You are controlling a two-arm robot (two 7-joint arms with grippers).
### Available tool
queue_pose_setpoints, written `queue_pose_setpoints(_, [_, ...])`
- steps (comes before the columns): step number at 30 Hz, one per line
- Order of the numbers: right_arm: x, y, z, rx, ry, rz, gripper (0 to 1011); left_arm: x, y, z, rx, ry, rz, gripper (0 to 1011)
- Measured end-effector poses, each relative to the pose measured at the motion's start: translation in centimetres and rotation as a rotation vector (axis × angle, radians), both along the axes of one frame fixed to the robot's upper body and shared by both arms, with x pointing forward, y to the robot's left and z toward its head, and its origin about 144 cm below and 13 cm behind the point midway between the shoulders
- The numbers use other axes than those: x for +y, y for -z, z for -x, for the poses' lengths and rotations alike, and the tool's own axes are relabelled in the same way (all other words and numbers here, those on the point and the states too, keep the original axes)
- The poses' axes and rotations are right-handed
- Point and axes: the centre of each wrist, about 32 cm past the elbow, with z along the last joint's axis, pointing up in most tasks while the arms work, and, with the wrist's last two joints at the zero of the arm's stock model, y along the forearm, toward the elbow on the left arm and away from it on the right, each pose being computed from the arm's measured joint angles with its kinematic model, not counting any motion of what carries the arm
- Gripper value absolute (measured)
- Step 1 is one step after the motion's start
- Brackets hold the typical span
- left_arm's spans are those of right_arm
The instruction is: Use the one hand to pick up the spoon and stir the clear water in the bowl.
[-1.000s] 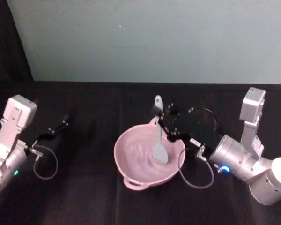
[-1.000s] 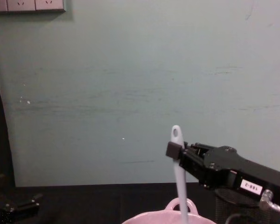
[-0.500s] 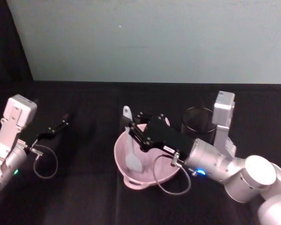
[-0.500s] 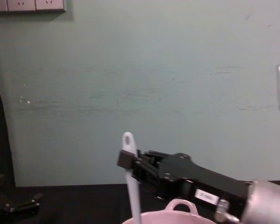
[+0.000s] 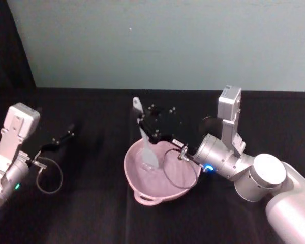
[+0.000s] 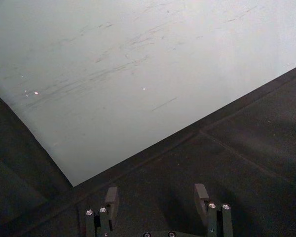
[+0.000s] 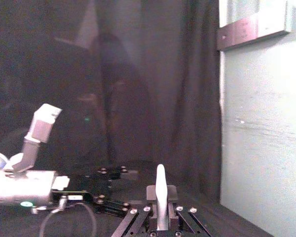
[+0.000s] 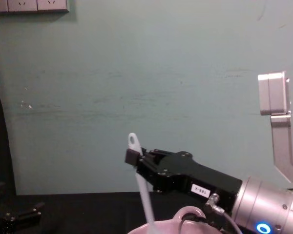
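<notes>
1. The right gripper (image 5: 142,128) pinches the spoon (image 5: 145,146) high on its handle, over the far left side of the pink bowl (image 5: 131,178).
2. The spoon leans, its head down inside the bowl at mid-table.
3. The left gripper (image 5: 68,134) sits far left, fingers spread.

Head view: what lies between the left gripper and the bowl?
Bare black tablecloth in the head view; the left gripper sits parked well left of the bowl, where the right gripper holds the spoon.
</notes>
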Motion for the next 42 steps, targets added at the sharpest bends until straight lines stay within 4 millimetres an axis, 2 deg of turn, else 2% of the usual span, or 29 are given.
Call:
queue_pose_setpoints(9, [-2.3,0.1,0.0,-0.009,0.091,0.002,124,0.0,0.0,0.0,0.000,0.000,0.000,1005])
queue_pose_setpoints(16, [-4.0,-0.1,1.1,-0.010,0.132,-0.005,124,0.0,0.0,0.0,0.000,0.000,0.000,1005])
queue_pose_setpoints(27, [-4.2,-0.3,2.5,0.002,0.125,-0.028,124,0.0,0.0,0.0,0.000,0.000,0.000,1005])
queue_pose_setpoints(42, [-4.7,-1.8,4.0,-0.003,0.103,-0.012,124,0.0,0.0,0.0,0.000,0.000,0.000,1005])
